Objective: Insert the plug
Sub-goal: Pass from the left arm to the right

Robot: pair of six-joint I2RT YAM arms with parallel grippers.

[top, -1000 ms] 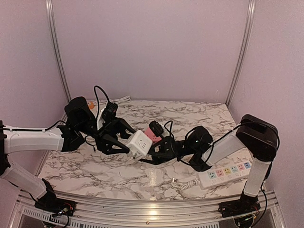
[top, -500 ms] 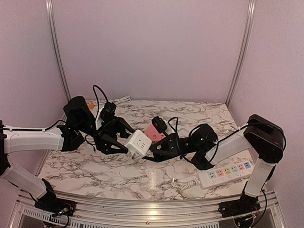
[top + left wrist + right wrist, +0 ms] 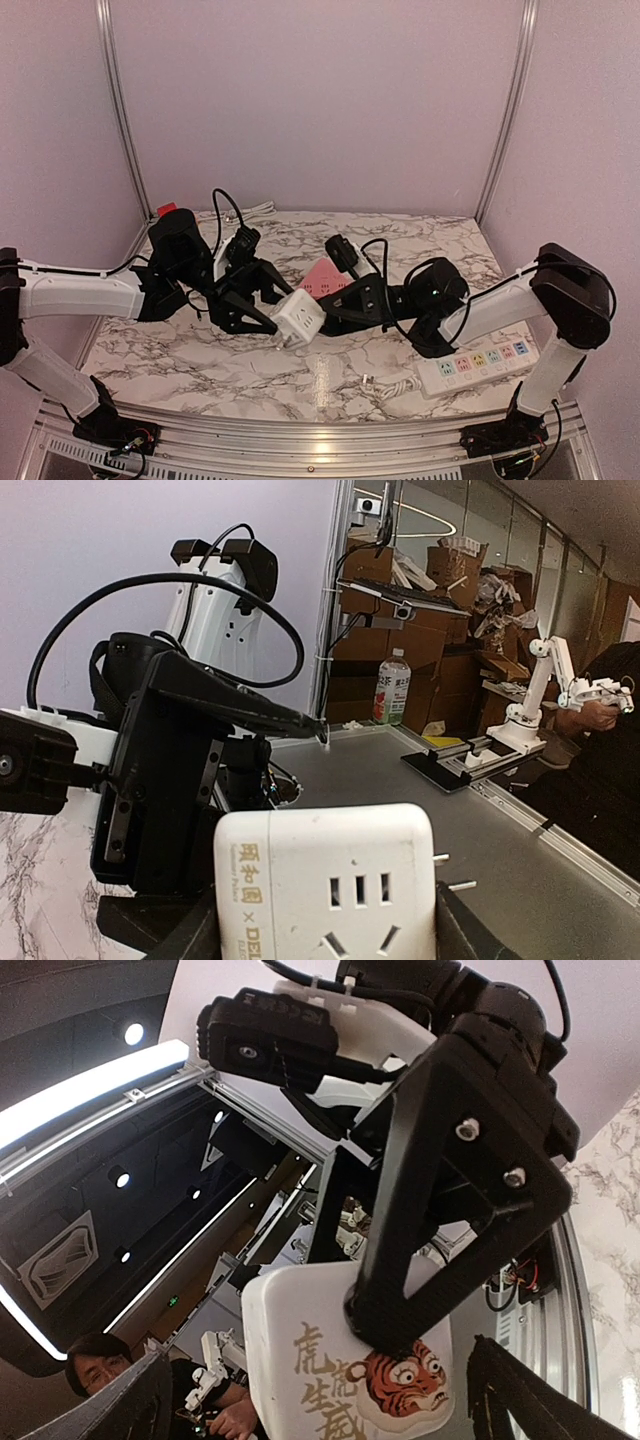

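Since a second ago the white cube plug (image 3: 300, 318) has barely moved, and now it hangs above the middle of the bench (image 3: 180, 350). Left gripper (image 3: 288, 322) pinches it tight by its sides. Right gripper (image 3: 338, 305) faces it, fingers spread wide, holding nothing. Looks like a handover: right must close on the cube, then carry it to the power strip (image 3: 480, 362) by the near right corner.
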